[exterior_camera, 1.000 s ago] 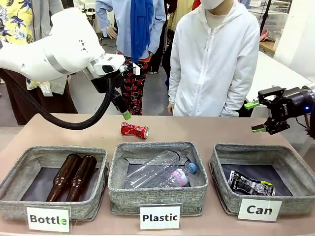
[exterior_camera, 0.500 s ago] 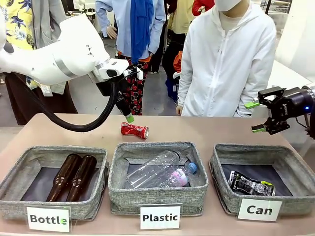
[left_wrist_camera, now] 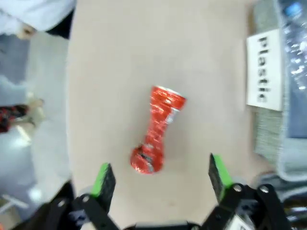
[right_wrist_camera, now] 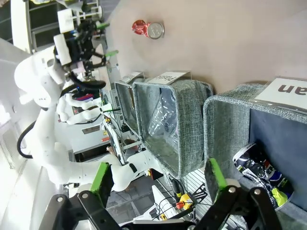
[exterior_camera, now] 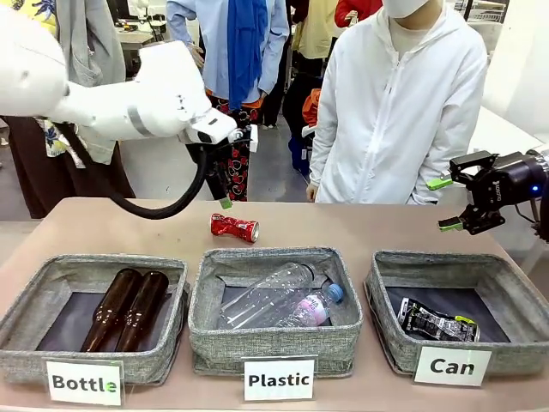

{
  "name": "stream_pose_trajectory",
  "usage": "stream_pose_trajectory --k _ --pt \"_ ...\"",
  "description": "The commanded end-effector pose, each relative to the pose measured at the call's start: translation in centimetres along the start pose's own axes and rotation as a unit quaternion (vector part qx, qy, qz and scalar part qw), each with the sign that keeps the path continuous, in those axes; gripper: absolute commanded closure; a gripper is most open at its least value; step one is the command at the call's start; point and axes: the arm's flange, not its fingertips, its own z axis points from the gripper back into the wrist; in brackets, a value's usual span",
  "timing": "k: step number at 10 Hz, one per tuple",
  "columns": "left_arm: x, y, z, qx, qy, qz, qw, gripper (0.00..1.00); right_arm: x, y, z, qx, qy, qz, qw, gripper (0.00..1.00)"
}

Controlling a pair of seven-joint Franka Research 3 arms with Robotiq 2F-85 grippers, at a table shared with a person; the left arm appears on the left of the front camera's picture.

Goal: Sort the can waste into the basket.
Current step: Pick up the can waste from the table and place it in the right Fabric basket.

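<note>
Red metal, crushed at the waist: the red can [exterior_camera: 234,227] lies on its side on the counter [exterior_camera: 343,225] just behind the Plastic basket [exterior_camera: 214,339], well apart from the Can basket [exterior_camera: 506,263], where the black-and-silver can [exterior_camera: 436,322] already rests. The left end effector [left_wrist_camera: 160,176], the nearer one, hangs above it, spread and empty. Its wrist view shows the can's long axis running away between the pads (they would close across the waist), while the front view shows the height gap. The right end effector [exterior_camera: 445,204], likewise spread and empty, hovers near the Can basket.
</note>
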Motion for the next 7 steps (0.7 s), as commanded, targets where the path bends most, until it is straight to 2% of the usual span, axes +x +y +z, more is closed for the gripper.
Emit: stream_pose_trajectory --k 1,4,5,7 --pt "1.6 2.3 -2.2 0.002 0.012 -0.081 0.997 0.00 0.0 0.0 0.3 0.000 0.004 0.011 1.000 0.00" --pt "2.2 2.7 -5.1 -0.054 0.038 -0.189 0.980 0.00 0.0 0.0 0.3 0.000 0.004 0.011 1.000 0.00" --pt "1.9 2.6 -6.3 -0.070 0.065 -0.202 0.975 0.00 0.0 0.0 0.3 0.000 0.004 0.011 1.000 0.00" --pt "1.1 2.5 -8.4 -0.085 0.064 -0.210 0.972 0.00 0.0 0.0 0.3 0.000 0.004 0.011 1.000 0.00"
